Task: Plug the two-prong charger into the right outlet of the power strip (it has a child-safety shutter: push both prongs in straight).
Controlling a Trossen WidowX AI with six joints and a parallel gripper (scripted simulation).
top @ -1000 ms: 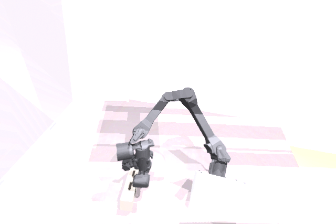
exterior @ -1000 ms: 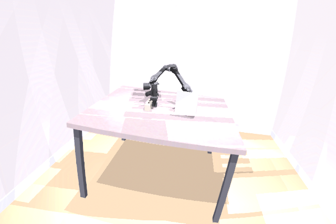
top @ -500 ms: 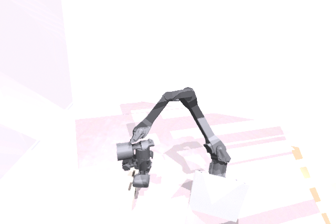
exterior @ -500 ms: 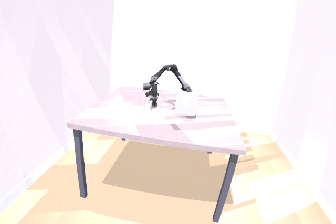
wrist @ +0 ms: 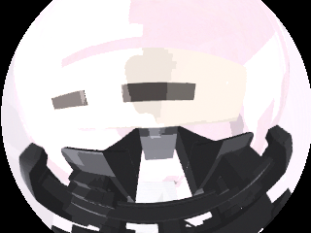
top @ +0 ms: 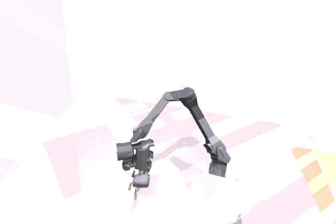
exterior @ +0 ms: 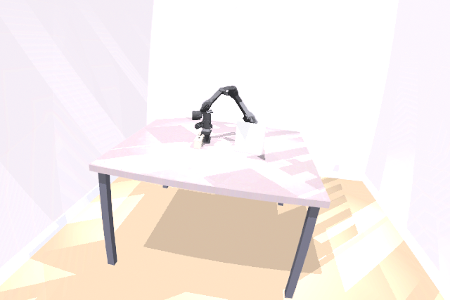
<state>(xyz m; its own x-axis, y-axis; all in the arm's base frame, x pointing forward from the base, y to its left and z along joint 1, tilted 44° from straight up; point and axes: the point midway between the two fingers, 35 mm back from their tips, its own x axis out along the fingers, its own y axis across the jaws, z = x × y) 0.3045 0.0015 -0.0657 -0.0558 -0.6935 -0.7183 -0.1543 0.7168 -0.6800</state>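
Charger [wrist: 158, 147], which I judge to be the small grey block in the wrist view, is held between the fingers of the gripper [top: 140, 180] [exterior: 206, 140] [wrist: 158, 132], which are closed on it. Going from left to right in the exterior view, first comes the cream power strip [top: 130, 186] [exterior: 197, 142] [wrist: 216, 92], on the left half of the tabletop [top: 62, 148] [exterior: 203, 187], away from its near edge and closer to the far left corner. The gripper, with the charger, is just at the right of the strip and points down. More to the right stands a white box [top: 209, 182] [exterior: 249, 138], well apart from the strip.

The important relation, I think, is between charger and strip: in the wrist view the charger is beside the strip's long side, and the strip's long axis runs across this view. Two dark recesses lie along that axis (probably the outlets, but I cannot tell which one is the right). The next move should bring the charger sideways over the correct one, then straight down.

The charger looks boxy, with lighter and darker grey faces; its prongs cannot be seen.
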